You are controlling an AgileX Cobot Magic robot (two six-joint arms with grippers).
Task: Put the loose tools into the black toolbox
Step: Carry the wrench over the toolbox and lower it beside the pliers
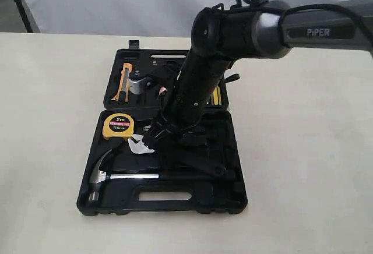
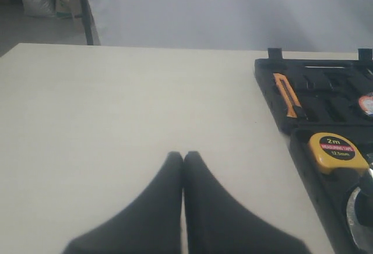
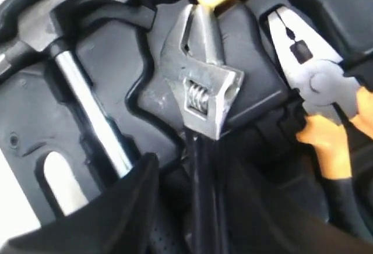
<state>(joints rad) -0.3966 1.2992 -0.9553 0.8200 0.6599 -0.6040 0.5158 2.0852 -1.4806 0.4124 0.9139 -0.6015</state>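
Note:
The black toolbox (image 1: 236, 203) lies open on the table. A steel claw hammer (image 1: 125, 177) rests in its front recess, and its head and shaft (image 3: 93, 114) show in the right wrist view. The silver adjustable wrench (image 1: 139, 147) lies in the near half. My right gripper (image 1: 160, 140) reaches in from the right. It is open (image 3: 198, 166) and straddles the wrench's black handle (image 3: 204, 196), with a gap on one side. A plastic-wrapped roll (image 1: 139, 84) sits in the far half. My left gripper (image 2: 183, 156) is shut and empty above bare table beside the toolbox (image 2: 268, 73).
A yellow tape measure (image 1: 119, 127) sits in the near half beside the wrench's head. Orange-handled pliers (image 3: 326, 91) lie next to the wrench. An orange utility knife (image 1: 122, 82) is in the far half. Pale tabletop (image 1: 46, 149) surrounds the case.

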